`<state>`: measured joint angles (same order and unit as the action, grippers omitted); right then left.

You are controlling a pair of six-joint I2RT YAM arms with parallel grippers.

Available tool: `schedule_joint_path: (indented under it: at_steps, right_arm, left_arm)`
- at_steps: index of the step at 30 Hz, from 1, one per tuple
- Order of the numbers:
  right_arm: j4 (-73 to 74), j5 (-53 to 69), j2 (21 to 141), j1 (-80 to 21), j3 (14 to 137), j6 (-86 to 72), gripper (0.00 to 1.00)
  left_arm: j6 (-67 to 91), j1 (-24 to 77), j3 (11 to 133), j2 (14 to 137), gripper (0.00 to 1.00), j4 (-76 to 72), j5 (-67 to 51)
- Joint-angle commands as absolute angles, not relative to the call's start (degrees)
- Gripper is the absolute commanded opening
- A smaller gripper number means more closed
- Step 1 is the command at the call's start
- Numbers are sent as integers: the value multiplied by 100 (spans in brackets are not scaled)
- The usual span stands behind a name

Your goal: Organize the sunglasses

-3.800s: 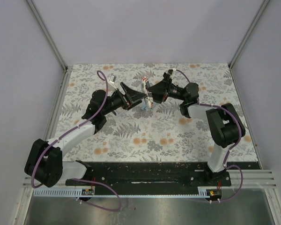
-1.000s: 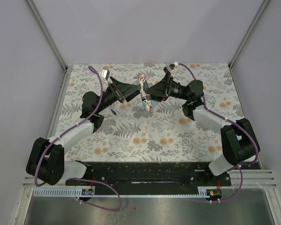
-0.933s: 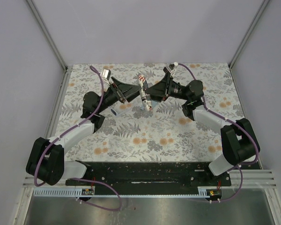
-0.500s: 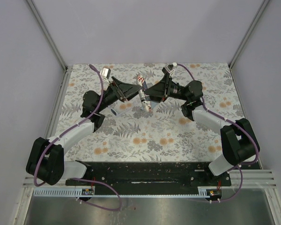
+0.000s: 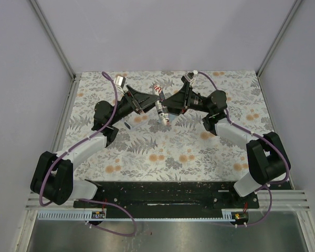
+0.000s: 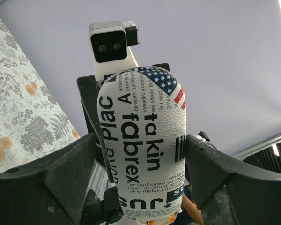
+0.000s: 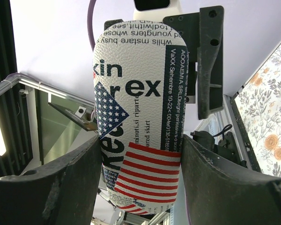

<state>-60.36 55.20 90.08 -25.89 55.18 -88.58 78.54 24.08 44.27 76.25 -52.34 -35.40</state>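
Note:
The oval stars-and-stripes case (image 5: pixel 162 107) is closed and held in the air over the far middle of the table, tilted on end. My left gripper (image 5: pixel 152 102) grips it from the left, my right gripper (image 5: pixel 170 106) from the right. In the left wrist view the case (image 6: pixel 140 140) fills the gap of the left gripper (image 6: pixel 139 154), touching both fingers (image 6: pixel 61 178). In the right wrist view the case (image 7: pixel 138 117) sits between the fingers (image 7: pixel 215 187) of the right gripper (image 7: pixel 140 150). The sunglasses are out of view.
A small dark and bluish object (image 5: pixel 128 126) lies on the floral table cover (image 5: pixel 163 157) under the left arm. Grey walls close in the table at the back and both sides.
About four seconds ago both grippers were lower and closer together at the case. Over the last second the case has tipped slightly and the left gripper has edged toward it.

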Motion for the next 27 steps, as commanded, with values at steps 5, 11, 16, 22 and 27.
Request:
schedule_joint_path:
  at_steps: [5, 11, 16, 22, 27]
  right_arm:
    - [-6425, 5572, 8983, -2663, 5678, -8903, 36]
    - [-5601, 5581, 8807, -2663, 5686, -8369, 33]
    - [-2891, 5178, 8307, -2707, 5993, -6465, 31]
    - [-695, 4290, 8095, -2874, 6434, -4685, 29]
    - [-81, 3702, 8042, -2944, 6486, -4159, 27]
  left_arm:
    - [7840, 2443, 4702, 7673, 72, -5502, -3665]
    - [7665, 2452, 4737, 7585, 47, -5274, -3709]
    - [7147, 2452, 4781, 7339, 34, -4450, -3560]
    - [6022, 2575, 5062, 7084, 28, -2481, -3068]
    - [5407, 2610, 5273, 6935, 28, -1269, -2594]
